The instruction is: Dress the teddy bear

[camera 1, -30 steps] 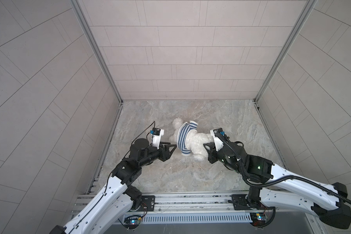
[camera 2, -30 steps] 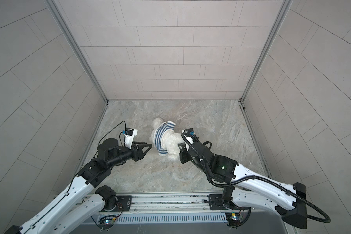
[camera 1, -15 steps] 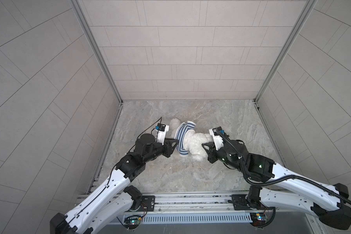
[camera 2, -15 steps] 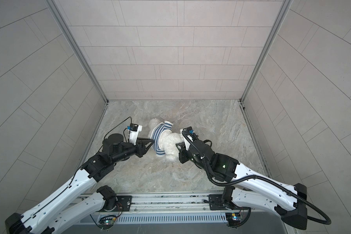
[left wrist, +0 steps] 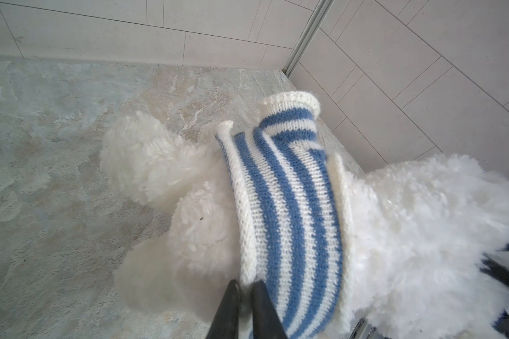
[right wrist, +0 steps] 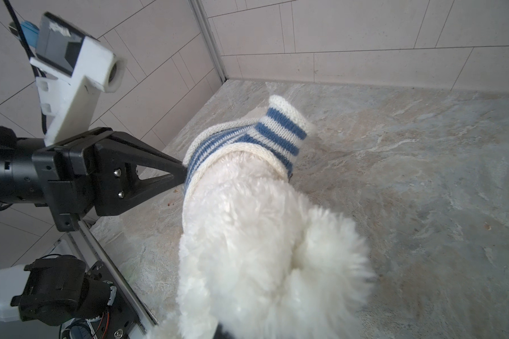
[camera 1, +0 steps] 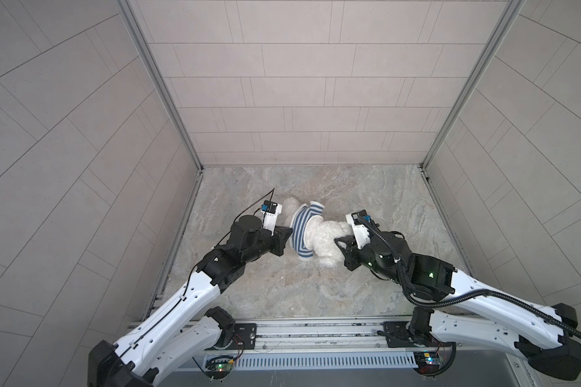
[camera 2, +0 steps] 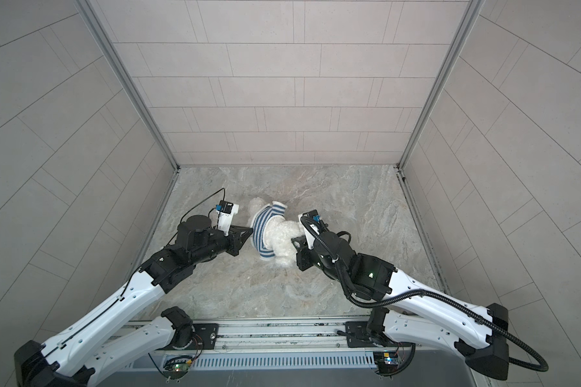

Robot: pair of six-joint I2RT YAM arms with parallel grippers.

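Left gripper (left wrist: pixel 246 284) now tight on shirt (left wrist: pixel 291 205)

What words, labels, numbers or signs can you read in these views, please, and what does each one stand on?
No text can be read anywhere in these views.
On the striped sweater: stripes only, no lettering in view.
On the teddy bear: no tag in view.
On the left wrist camera: a scuffed pale patch, no legible letters.
On the black base plate: a tiny pale marking, too small to read.
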